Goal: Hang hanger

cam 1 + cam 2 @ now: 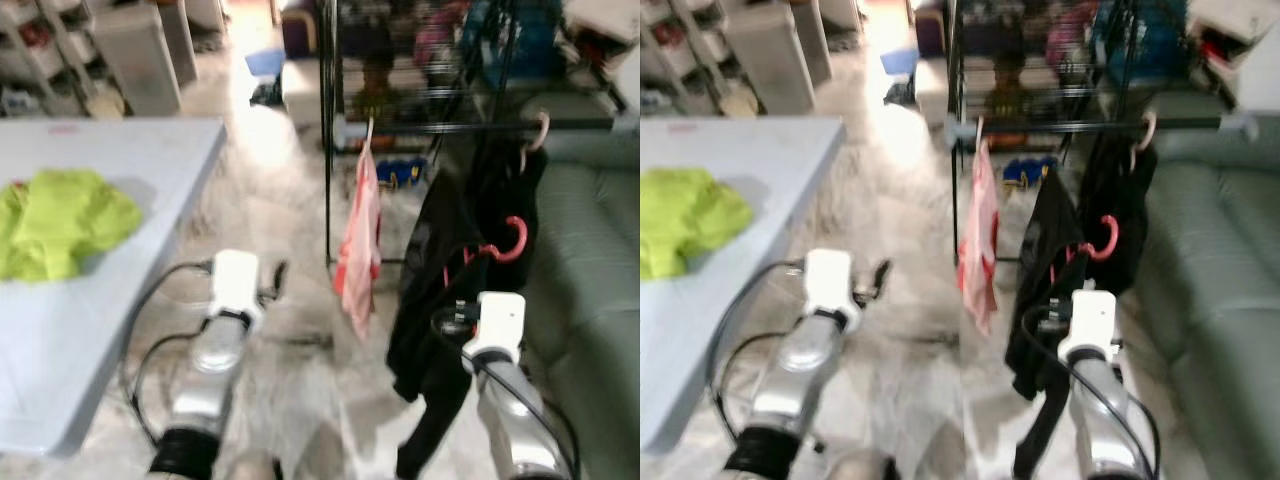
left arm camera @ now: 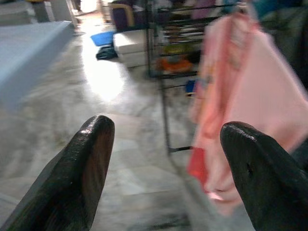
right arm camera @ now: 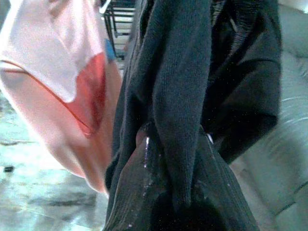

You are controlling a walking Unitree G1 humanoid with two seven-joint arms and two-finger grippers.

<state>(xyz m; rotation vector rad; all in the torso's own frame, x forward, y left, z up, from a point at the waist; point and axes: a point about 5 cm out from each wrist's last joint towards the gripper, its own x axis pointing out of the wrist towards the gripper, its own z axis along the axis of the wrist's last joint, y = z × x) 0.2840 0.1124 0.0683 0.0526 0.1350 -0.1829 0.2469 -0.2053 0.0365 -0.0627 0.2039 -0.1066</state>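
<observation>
A: What do I have in the right hand (image 1: 1065, 312) now?

B: A red hanger (image 1: 508, 243) with a black garment (image 1: 432, 300) on it. The fingers are clamped on the garment and the hanger; in the right wrist view the black knit (image 3: 183, 96) covers them. The hook of the hanger is up in front of the clothes rack (image 1: 470, 125), just below its horizontal bar, not on the bar.

A: And what hangs on the rack already?

B: A pink garment (image 1: 358, 245) near the left end of the bar, and another dark piece on a pale hanger (image 1: 541, 130) toward the right end. My hanger is between these two.

A: The left hand (image 2: 163, 159)?

B: Its two fingers (image 2: 86, 168) are apart and hold nothing. It is over the floor (image 1: 270, 200), beside the right edge of the table (image 1: 130, 160). A yellow-green cloth (image 1: 60, 220) lies on the table. A green sofa (image 1: 590, 260) stands to the right of the rack.
</observation>
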